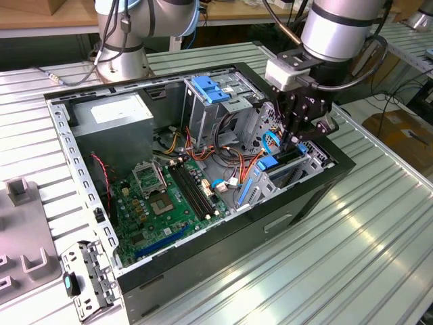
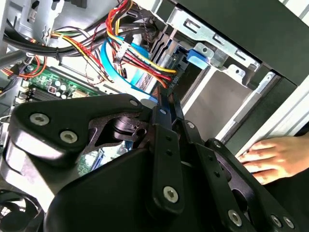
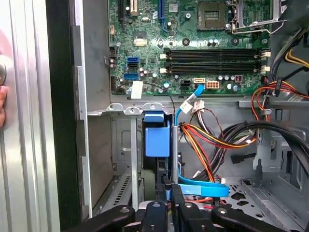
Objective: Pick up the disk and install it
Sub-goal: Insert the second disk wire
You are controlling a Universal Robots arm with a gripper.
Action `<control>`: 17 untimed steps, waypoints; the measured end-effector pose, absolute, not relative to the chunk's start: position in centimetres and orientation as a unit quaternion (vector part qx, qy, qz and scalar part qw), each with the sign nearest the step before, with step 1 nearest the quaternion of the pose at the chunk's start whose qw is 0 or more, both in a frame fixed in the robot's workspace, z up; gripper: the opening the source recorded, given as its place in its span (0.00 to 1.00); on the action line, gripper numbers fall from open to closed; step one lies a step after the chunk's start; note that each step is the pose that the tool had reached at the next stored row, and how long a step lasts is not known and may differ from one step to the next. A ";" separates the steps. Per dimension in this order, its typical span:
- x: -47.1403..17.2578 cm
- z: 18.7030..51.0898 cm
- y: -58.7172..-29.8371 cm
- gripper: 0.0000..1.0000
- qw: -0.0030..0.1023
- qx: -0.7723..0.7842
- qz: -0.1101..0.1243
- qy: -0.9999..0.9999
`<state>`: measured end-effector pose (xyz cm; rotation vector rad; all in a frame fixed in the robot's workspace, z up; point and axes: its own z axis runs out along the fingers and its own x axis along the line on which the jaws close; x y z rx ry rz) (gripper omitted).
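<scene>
The disk (image 3: 157,137), grey metal in a bright blue carrier frame, stands on edge in the narrow drive bay (image 3: 123,111) at the case's front corner. In the exterior view the disk (image 1: 268,164) sits low in that bay, at the case's right end. My gripper (image 1: 289,141) reaches straight down into the bay. In both wrist views its black fingers (image 3: 163,189) are pressed close together on the carrier's near edge. The fingertips (image 2: 161,104) meet at a small blue piece of the frame. The rest of the disk is hidden by the bay walls.
The open computer case (image 1: 223,250) holds a green motherboard (image 1: 169,196), a power supply (image 1: 111,115), a tall metal cage with a blue latch (image 1: 210,88) and bundles of coloured cables (image 3: 212,140). A person's hand (image 2: 275,154) rests on the table's edge. A loose metal bracket (image 1: 84,277) lies on the table.
</scene>
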<state>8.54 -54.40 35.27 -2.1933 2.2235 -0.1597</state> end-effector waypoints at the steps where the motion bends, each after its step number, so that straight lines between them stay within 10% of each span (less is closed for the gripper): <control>1: 8.5 35.2 -54.5 0.16 0.008 -0.701 -0.050 0.711; 17: 8.7 35.3 -55.1 0.24 0.027 -0.701 -0.033 0.712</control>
